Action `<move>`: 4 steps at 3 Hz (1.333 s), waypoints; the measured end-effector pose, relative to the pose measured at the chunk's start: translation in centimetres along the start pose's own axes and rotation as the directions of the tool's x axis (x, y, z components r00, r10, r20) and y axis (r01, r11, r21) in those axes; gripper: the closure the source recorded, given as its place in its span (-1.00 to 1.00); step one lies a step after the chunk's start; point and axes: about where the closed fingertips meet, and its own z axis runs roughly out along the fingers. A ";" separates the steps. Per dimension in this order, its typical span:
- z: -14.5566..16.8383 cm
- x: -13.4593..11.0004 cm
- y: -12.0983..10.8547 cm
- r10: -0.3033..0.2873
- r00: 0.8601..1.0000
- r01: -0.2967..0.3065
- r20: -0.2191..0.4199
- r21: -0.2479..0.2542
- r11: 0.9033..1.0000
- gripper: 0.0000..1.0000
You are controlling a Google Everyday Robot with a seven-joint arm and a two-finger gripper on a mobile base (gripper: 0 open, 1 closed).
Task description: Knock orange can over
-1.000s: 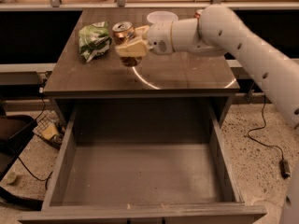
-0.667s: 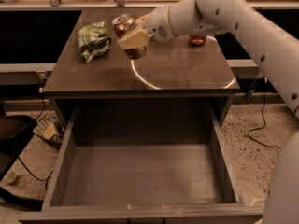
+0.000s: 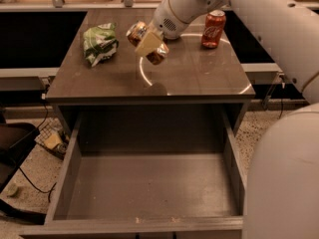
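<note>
The orange can [image 3: 157,55] has a mottled orange-brown label and a silver top. It lies tilted on its side in the air above the middle of the dark tabletop [image 3: 199,78], top end pointing back left. My gripper [image 3: 148,44] is shut on its middle, with a cream finger [image 3: 145,42] across the label. The can's shadow falls on the table just below it. The white arm reaches in from the upper right.
A red cola can [image 3: 213,29] stands upright at the back right of the tabletop. A crumpled green bag [image 3: 99,43] lies at the back left. A wide drawer [image 3: 149,183] stands open below the table's front edge. Cables lie on the floor at the left.
The arm has moved a little above the table. The orange can has tilted further onto its side in the air. The red can is now uncovered.
</note>
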 end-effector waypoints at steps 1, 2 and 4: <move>1.0 2.2 0.2 -0.026 0.980 0.028 -0.199 0.006 1.000 1.00; 2.8 4.0 0.9 -0.062 0.937 0.058 -0.343 -0.023 0.998 1.00; 5.3 5.6 1.8 -0.089 0.905 0.065 -0.417 -0.073 0.995 0.71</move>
